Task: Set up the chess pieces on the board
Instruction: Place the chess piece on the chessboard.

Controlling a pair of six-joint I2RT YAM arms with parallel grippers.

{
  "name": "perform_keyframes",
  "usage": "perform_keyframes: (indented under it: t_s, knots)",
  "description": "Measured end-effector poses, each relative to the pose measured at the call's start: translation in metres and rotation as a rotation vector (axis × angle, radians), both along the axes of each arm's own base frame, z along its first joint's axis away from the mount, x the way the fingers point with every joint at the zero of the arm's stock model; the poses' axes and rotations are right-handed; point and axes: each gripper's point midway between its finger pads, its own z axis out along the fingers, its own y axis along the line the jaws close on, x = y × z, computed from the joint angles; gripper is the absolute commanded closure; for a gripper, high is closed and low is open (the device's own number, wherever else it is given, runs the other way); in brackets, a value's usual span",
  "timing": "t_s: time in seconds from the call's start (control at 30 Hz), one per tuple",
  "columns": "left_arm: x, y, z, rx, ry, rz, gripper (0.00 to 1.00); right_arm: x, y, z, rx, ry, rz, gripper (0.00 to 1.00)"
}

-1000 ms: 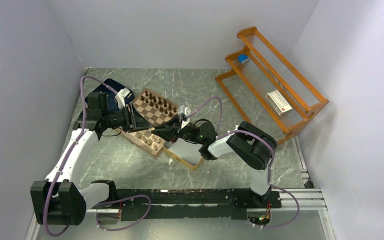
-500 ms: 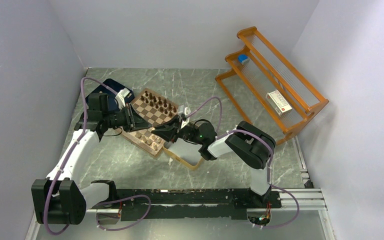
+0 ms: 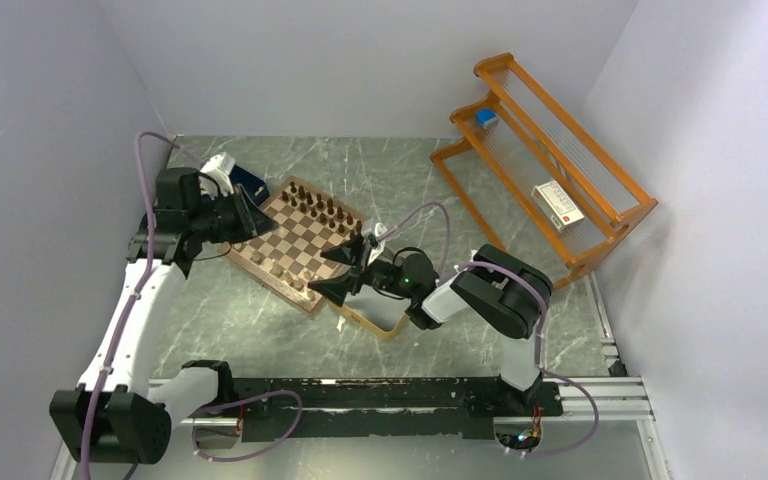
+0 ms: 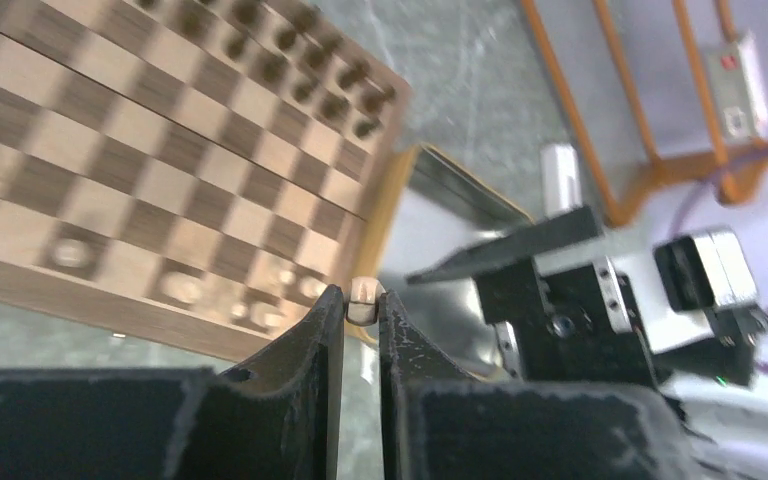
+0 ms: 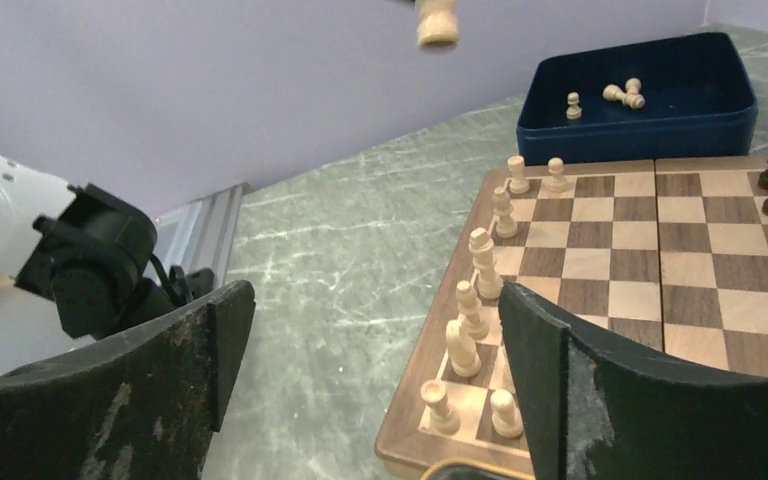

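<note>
Chessman (image 4: 363, 298), pale tan, clamped between left gripper (image 3: 252, 215) fingertips, aloft near board (image 5: 585, 262) corner. Right gripper (image 5: 375, 320) jaws wide apart, empty. Best: lower upright onto vacant pale-side square, clear neighbouring pieces (image 5: 483, 265), release once base flat.

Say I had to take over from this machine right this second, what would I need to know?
Left gripper: shut on a pale piece, held in the air.
Right gripper: open and empty, raised by the board.
Dark pieces: standing in two rows along the far side; they look set.
Pale pieces: only partly set out on the opposite side. Three more lie in the navy tray.
Left to do: place the held piece, then bring over the tray's three and fill the pale rows.
</note>
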Motion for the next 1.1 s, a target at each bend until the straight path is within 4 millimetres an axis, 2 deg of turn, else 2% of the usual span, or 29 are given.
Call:
perform_keyframes:
  t_s: [0.1, 0.2, 0.4, 0.5, 0.6, 0.87, 1.1]
  knots:
    - [0.012, 0.021, 0.013, 0.102, -0.073, 0.098, 0.95, -0.004, -0.006, -0.001, -0.004, 0.014, -0.003, 0.0]
    - [0.024, 0.048, 0.012, 0.217, -0.102, 0.216, 0.95, -0.007, -0.011, 0.008, 0.011, 0.012, -0.008, 0.0]
    - [0.042, 0.088, -0.017, 0.402, -0.04, 0.363, 0.95, -0.01, -0.019, 0.045, 0.056, 0.001, -0.024, 0.0]
    - [0.049, 0.105, -0.035, 0.488, 0.01, 0.414, 0.95, -0.01, -0.023, 0.054, 0.024, 0.009, -0.043, 0.0]
    - [0.054, 0.117, -0.044, 0.541, 0.023, 0.461, 0.95, -0.005, -0.03, 0.059, -0.021, 0.03, -0.095, 0.0]
    - [0.056, 0.123, -0.076, 0.575, 0.066, 0.478, 0.94, 0.004, -0.052, 0.057, -0.132, 0.068, -0.214, 0.0]
    - [0.053, 0.118, -0.098, 0.564, 0.099, 0.493, 0.95, 0.005, -0.059, 0.058, -0.146, 0.081, -0.247, 0.0]
